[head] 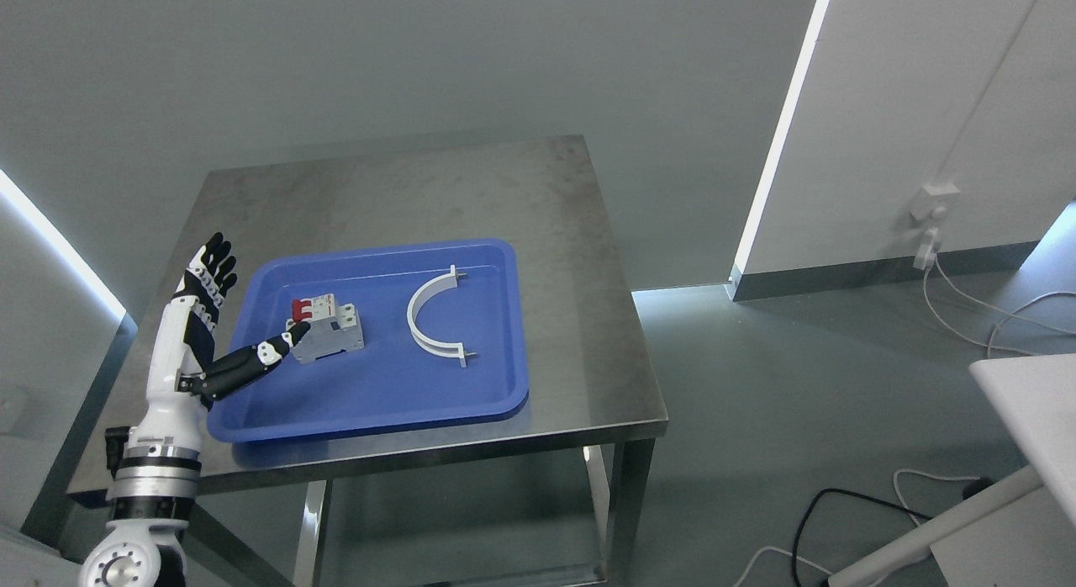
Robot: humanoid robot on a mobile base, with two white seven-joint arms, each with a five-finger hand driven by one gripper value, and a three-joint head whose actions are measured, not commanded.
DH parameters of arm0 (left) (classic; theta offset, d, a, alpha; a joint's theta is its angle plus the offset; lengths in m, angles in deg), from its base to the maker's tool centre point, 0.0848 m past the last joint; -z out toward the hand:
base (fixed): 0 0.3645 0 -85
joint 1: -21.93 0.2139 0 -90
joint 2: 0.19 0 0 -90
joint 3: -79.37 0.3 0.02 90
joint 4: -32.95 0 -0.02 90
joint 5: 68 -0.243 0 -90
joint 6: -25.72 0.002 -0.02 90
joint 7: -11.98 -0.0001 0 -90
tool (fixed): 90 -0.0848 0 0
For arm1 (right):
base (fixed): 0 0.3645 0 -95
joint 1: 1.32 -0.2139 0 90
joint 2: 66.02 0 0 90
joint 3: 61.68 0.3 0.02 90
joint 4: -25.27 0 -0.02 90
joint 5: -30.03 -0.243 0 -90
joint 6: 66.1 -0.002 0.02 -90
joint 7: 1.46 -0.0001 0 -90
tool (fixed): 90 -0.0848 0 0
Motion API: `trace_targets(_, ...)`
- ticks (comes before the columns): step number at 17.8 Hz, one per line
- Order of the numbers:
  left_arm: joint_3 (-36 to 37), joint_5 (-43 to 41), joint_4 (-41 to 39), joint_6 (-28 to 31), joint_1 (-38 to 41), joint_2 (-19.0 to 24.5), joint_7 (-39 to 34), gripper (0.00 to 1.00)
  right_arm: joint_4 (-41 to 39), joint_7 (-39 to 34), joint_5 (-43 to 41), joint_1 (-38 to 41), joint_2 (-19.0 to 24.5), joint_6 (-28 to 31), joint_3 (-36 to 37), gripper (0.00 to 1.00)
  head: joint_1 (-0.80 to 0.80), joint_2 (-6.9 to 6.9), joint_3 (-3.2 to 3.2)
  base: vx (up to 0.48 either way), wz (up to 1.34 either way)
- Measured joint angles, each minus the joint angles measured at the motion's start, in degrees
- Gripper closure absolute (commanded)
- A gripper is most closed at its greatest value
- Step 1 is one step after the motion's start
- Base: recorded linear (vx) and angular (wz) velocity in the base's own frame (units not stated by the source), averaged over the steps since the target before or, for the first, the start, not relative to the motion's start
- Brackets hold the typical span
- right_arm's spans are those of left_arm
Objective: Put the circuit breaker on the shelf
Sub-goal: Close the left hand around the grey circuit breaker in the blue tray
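A grey circuit breaker (329, 327) with red switches lies in the left half of a blue tray (471, 393) on a steel table. My left hand (239, 309) is raised at the tray's left edge, open, its fingers (212, 266) pointing up and spread. Its thumb (261, 358) stretches right, with the tip at the breaker's left side. Nothing is held. The right arm is out of view.
A white curved half-ring clamp (430, 316) lies in the tray right of the breaker. The steel table (420, 192) has a lower shelf (462, 520) beneath. A white table corner (1030, 410) and floor cables (841, 520) sit at the right.
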Motion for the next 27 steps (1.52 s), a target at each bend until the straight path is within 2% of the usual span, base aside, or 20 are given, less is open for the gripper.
trace_targets(3,2.0,-4.2,1.4,3.7,-2.5,3.1,1.4,0.0,0.0,0.0,0.0,0.0,0.0,0.0,0.0,0.0,0.0,0.0,0.0,-0.001,-0.03)
trace_targets(7,3.8,-9.5,3.4,4.7,-3.9,6.0,4.4,0.03,0.0,0.0,0.0,0.0,0.0,0.0,0.0,0.0,0.0,0.0,0.0,0.0,0.0)
trace_targets(11,4.9,-12.5,4.6,7.3,-4.3,7.7,10.5,0.04,0.0,0.0,0.0,0.0,0.0,0.0,0.0,0.0,0.0,0.0,0.0,0.0,0.0)
trace_targets(15,5.9,-15.1,6.0,12.3,-6.3,8.8,12.2,0.05,0.0,0.0,0.0,0.0,0.0,0.0,0.0,0.0,0.0,0.0,0.0,0.0,0.0)
trace_targets(16,6.1,-15.8,6.5,12.7,-6.8,9.0,12.3,0.08,0.0,0.0,0.0,0.0,0.0,0.0,0.0,0.0,0.0,0.0,0.0,0.0,0.0)
trace_targets(21,6.9,-18.3,8.3,13.5,-8.4,9.7,14.3,0.3,0.0,0.0,0.0,0.0,0.0,0.0,0.0,0.0,0.0,0.0,0.0,-0.001,-0.01)
trace_targets(24,7.1,-18.9,9.0,13.5,-8.8,9.9,15.9,0.39,0.0,0.0,0.0,0.0,0.0,0.0,0.0,0.0,0.0,0.0,0.0,0.0,0.0)
trace_targets(27,7.2,-19.2,9.6,13.3,-9.0,10.0,16.3,0.82,0.0,0.0,0.0,0.0,0.0,0.0,0.0,0.0,0.0,0.0,0.0,0.0,0.0)
